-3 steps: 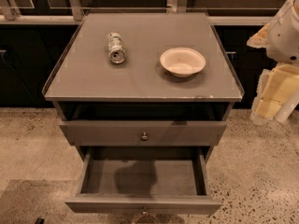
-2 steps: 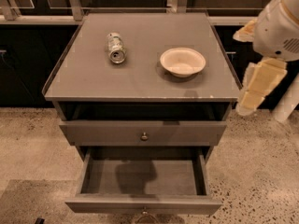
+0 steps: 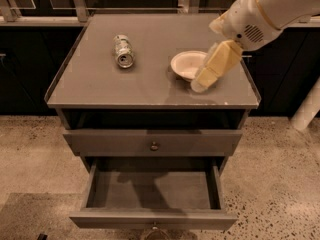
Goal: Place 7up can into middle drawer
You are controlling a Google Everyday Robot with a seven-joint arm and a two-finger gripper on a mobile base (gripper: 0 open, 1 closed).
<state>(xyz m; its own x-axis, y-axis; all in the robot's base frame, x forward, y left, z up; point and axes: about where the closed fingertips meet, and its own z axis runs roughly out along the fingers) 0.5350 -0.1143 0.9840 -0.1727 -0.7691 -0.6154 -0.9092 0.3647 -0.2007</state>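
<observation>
The 7up can [image 3: 123, 51] lies on its side on the cabinet top [image 3: 100, 86], left of centre, with its shiny end towards me. The middle drawer [image 3: 152, 190] is the lower of the two drawers; it is pulled open and nothing shows inside it. My gripper [image 3: 200, 85] hangs from the white arm [image 3: 260, 11] over the right part of the cabinet top. It is at the right edge of the cream bowl [image 3: 186, 64] and well to the right of the can. It holds nothing that I can see.
The grey drawer above [image 3: 152, 143] is shut, with a round knob [image 3: 154, 145]. Dark cabinets and metal rails run behind the cabinet. Speckled floor [image 3: 280, 184] lies on both sides. A white post [image 3: 307, 109] stands at the right.
The arm has swung left from beside the cabinet's right edge to over its top. The gripper is now at the bowl. The can, bowl and drawers have not moved.
</observation>
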